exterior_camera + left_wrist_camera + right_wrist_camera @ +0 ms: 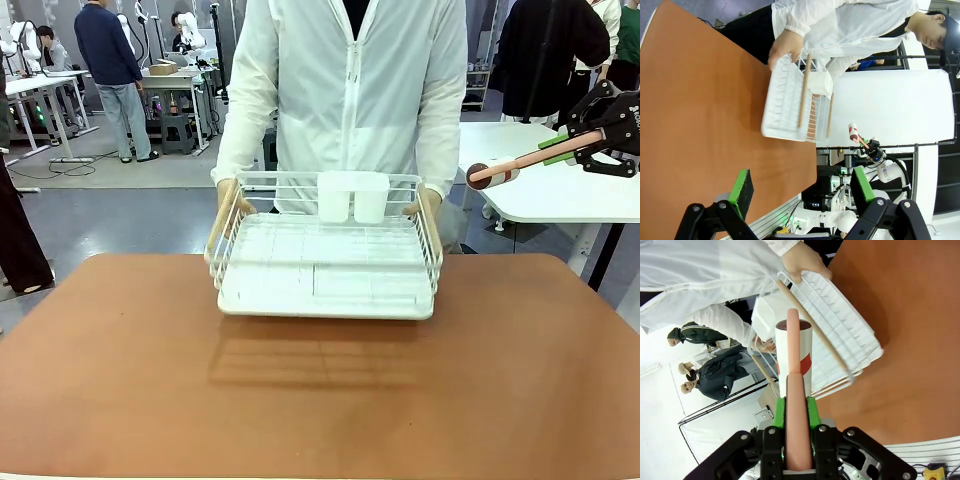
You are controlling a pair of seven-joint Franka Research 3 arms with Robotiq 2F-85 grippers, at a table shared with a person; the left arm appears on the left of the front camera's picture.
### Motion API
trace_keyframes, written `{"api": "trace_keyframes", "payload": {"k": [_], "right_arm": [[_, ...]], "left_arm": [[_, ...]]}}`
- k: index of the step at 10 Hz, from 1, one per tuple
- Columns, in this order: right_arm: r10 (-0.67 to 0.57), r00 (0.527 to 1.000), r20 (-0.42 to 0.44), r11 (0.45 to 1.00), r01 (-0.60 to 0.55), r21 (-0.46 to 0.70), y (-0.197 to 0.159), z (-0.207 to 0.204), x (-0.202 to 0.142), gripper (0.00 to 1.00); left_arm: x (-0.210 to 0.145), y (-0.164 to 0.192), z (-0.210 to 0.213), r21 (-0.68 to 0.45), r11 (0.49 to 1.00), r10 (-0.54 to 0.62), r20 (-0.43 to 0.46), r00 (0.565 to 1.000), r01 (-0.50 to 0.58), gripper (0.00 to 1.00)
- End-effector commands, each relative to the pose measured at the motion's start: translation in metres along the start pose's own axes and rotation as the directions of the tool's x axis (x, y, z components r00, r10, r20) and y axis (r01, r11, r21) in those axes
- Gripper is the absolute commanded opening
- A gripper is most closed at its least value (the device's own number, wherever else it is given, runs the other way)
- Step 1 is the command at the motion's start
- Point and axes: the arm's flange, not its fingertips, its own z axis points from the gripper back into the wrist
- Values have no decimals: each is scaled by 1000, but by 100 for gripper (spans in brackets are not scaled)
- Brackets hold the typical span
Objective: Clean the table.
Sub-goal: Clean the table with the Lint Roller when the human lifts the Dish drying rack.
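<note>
My right gripper point(795, 412) is clamped on a roller's point(794, 347) pink handle, with the white roll out ahead, above a white table point(560, 190). My left gripper point(801, 187) hangs with its jaws wide apart and nothing between them. Below me spreads the table point(320, 400), matte reddish-brown. Over its far side a person's hands point(228, 200) hold a white rack point(325, 270) with two white cups point(352, 197) at its back.

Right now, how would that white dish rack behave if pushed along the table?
Probably light: the dish rack is thin wire over a shallow white tray. It looks stiff and low, so it should slide flat on the smooth table rather than tip.
</note>
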Motion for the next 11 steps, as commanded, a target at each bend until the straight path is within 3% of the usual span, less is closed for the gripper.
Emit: {"api": "trace_keyframes", "payload": {"k": [1,9,10,11], "right_arm": [[2,1000,-1,1000,-2,0,1,-1,-1,0],[2,1000,-1,1000,-2,0,1,-1,-1,0],[0,1000,0,1000,0,0,0,0,0,21],[115,993,-5,991,-115,-69,11,4,5,21]], "left_arm": [[1,-2,2,-31,1000,6,11,1000,-5,100],[1,-2,2,-31,1000,6,11,1000,-5,100],[1,-2,2,-31,1000,6,11,1000,-5,100],[1,-2,2,-31,1000,6,11,1000,-5,100]]}}
